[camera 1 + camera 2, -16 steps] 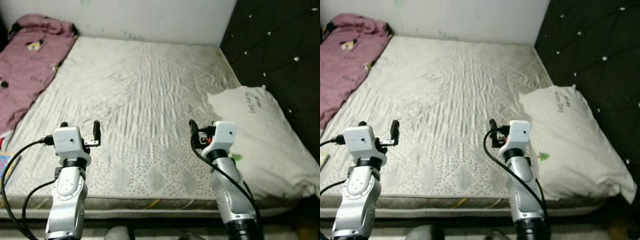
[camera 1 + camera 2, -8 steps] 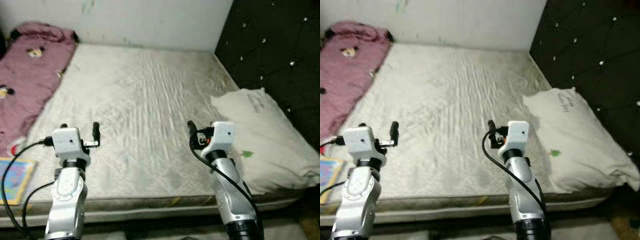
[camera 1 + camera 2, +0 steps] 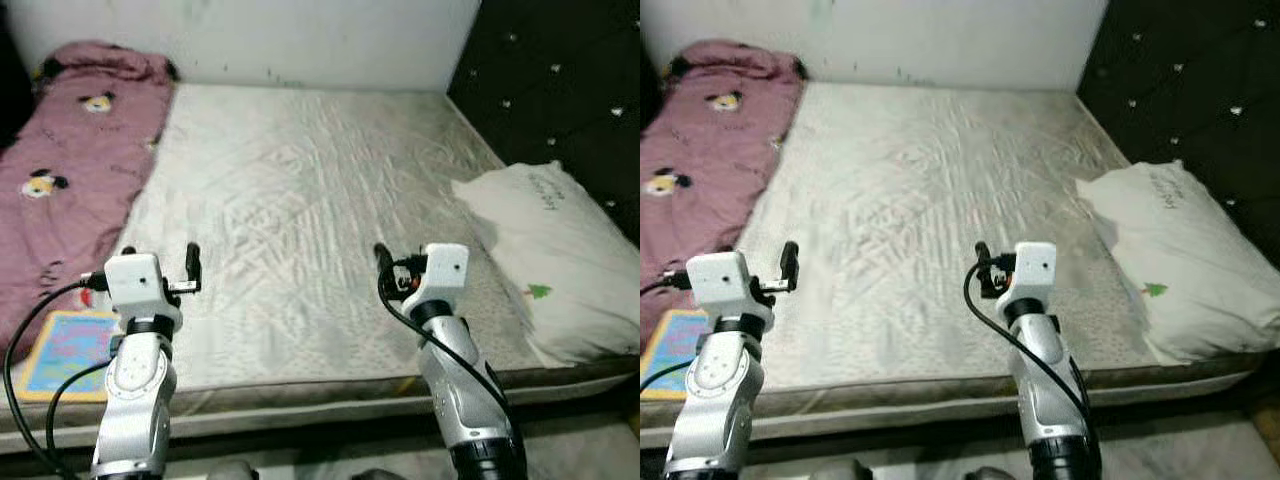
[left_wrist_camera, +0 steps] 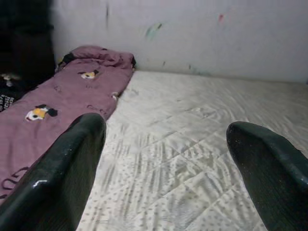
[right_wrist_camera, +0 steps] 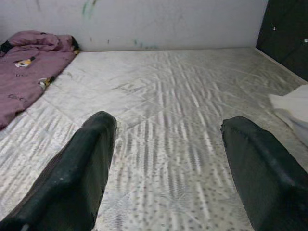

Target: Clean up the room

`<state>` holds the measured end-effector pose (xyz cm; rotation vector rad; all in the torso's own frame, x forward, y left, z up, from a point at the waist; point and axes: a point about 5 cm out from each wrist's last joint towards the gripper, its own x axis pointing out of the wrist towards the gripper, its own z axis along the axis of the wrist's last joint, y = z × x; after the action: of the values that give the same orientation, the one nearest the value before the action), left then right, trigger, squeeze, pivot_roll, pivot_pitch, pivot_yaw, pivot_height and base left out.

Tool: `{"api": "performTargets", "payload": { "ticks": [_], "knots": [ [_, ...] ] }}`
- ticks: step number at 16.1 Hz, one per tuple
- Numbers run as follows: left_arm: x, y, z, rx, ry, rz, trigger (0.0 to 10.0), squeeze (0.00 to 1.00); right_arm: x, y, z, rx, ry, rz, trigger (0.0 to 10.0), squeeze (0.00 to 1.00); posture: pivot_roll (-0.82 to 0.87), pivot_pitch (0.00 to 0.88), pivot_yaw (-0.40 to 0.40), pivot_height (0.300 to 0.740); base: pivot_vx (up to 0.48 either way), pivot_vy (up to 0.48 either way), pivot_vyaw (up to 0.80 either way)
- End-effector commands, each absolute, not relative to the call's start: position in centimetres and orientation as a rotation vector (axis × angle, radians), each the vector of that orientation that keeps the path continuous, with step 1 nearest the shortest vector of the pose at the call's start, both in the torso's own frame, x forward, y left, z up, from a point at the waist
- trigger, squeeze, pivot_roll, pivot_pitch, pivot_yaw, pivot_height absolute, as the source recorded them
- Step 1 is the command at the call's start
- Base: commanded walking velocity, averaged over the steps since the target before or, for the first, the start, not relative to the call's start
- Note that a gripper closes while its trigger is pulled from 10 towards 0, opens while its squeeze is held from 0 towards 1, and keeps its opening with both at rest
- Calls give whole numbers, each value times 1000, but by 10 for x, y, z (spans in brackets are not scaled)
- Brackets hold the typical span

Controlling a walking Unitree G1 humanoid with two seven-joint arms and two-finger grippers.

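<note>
A bare cream mattress (image 3: 300,180) lies before me. Along its left side is a crumpled pink blanket (image 3: 70,170) with cartoon prints. A white pillow (image 3: 550,260) rests at the right edge, by the black tufted headboard (image 3: 570,80). A colourful picture book (image 3: 65,350) lies at the near left corner, against the blanket's edge. My left gripper (image 3: 160,256) hovers open above the mattress's near edge, just right of the book. My right gripper (image 3: 410,265) is open too, over the near edge and left of the pillow. Neither holds anything.
A white wall (image 3: 300,40) with small paint marks closes off the far side of the bed. Light grey floor (image 3: 560,430) runs along the bed's front edge below my arms. The blanket (image 4: 57,110) stretches back to the wall in the left wrist view.
The whole view has shifted, so the camera turned left: the pillow now sits further right, and more blanket and the book have come in. Both grippers hold the same open pose.
</note>
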<state>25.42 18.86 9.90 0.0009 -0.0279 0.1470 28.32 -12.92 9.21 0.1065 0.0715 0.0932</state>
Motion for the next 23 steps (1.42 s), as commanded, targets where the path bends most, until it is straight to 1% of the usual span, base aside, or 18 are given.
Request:
{"api": "performTargets", "payload": {
  "ticks": [1, 23],
  "knots": [
    [256, 180, 99, -13, -27, 117, 10000, 0, 283, -141, 89, 97, 93, 62, 10000, 0, 99, 0, -56, 740, 0, 480, 0],
    [259, 181, 99, -13, -27, 132, 10000, 0, 287, -140, 84, 83, 141, 64, 10000, 0, 99, 0, -59, 740, 0, 480, 0]
  ]
}}
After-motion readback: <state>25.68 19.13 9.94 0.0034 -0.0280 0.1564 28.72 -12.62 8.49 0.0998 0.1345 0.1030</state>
